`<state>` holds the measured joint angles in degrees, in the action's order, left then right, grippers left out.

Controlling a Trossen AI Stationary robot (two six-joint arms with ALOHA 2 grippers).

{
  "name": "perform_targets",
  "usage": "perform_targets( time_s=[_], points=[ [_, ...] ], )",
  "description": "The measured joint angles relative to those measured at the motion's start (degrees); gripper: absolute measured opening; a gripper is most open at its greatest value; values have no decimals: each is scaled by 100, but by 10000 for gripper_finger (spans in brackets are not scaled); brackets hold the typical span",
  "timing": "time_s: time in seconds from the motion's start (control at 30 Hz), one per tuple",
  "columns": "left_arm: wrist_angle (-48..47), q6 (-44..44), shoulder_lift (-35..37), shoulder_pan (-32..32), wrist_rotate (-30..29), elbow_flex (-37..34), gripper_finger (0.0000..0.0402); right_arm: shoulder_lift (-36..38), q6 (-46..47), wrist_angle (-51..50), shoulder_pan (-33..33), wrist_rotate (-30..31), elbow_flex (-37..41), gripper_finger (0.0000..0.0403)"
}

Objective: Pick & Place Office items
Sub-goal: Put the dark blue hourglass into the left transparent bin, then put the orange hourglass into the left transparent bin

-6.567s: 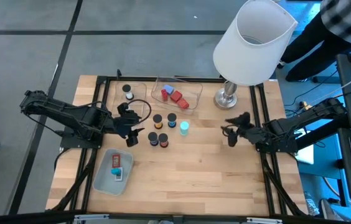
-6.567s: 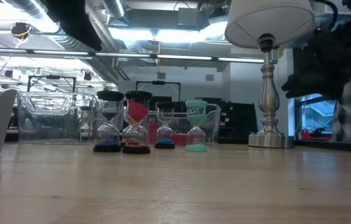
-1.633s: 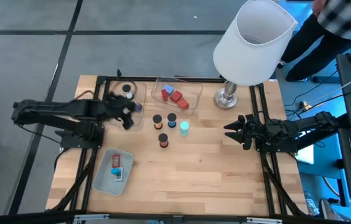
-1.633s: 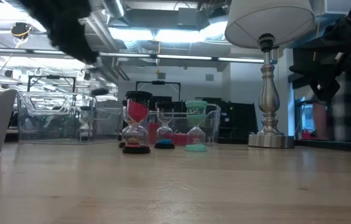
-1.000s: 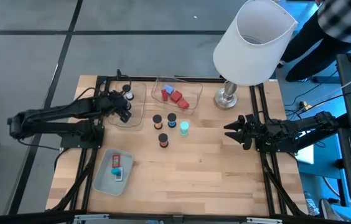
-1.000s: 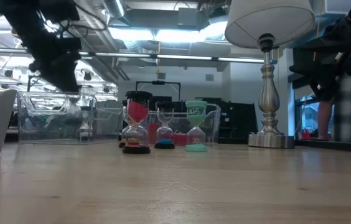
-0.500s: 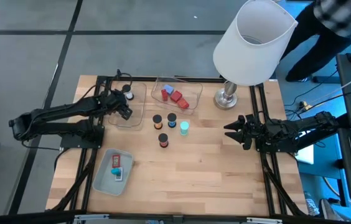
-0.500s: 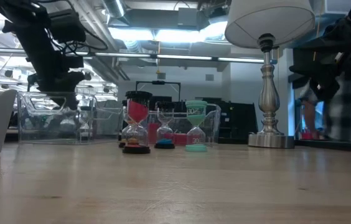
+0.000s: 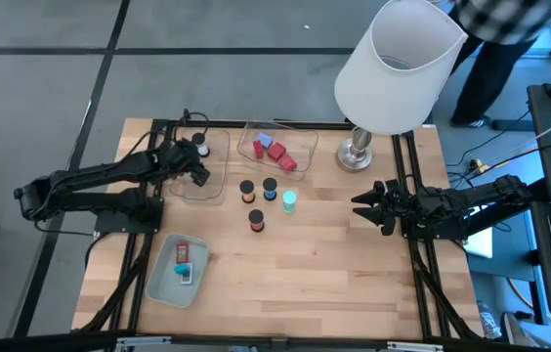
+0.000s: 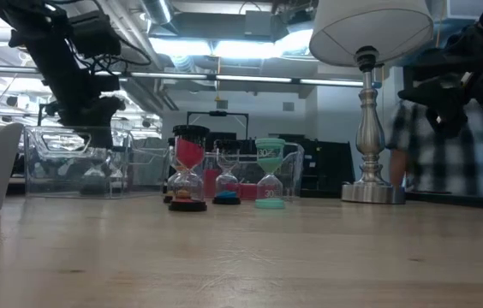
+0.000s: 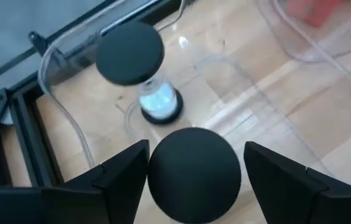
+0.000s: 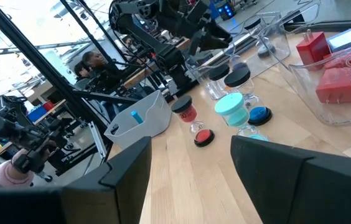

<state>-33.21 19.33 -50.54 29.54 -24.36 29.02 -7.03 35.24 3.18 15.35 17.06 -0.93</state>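
— What was biggest there?
— The white drum-shaded lamp on the wooden desk, then the clear plastic tray.
— And the left gripper?
— Over that tray, jaws opening around a black-capped sand timer, its glass hidden under the round cap, beside a white-sand timer. The right gripper hovered at the desk's right, jaws released.

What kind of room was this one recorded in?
Probably a robotics lab or open workshop: exposed ceiling ducts and strip lights, racks of equipment behind the pale wooden table, and more dark robot arms on benches.
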Motion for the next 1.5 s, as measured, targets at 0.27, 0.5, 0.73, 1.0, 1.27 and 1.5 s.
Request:
perform_targets(
  time_s=[0.27,0.5,0.73,1.0,1.27,1.5],
  points=[
    [-168,-506,17,-15,54,828,276,-2,1,2,0,-1,0,224],
    [377,-1439,17,-421,2011,1264,272,-2,0,2,0,-2,0,224],
    [1989,-1842,-48,-1213,2918,560,274,-2,1,2,0,-2,0,224],
    [4068,-2274,-334,-1821,2830,-393,272,-2,2,2,0,-4,0,224],
    [4630,-2288,-1057,-2088,2196,-571,280,-2,2,2,0,-2,0,224],
    [4627,-1989,-1550,-2083,1824,-571,289,-1,1,2,0,-3,0,224]
  ],
)
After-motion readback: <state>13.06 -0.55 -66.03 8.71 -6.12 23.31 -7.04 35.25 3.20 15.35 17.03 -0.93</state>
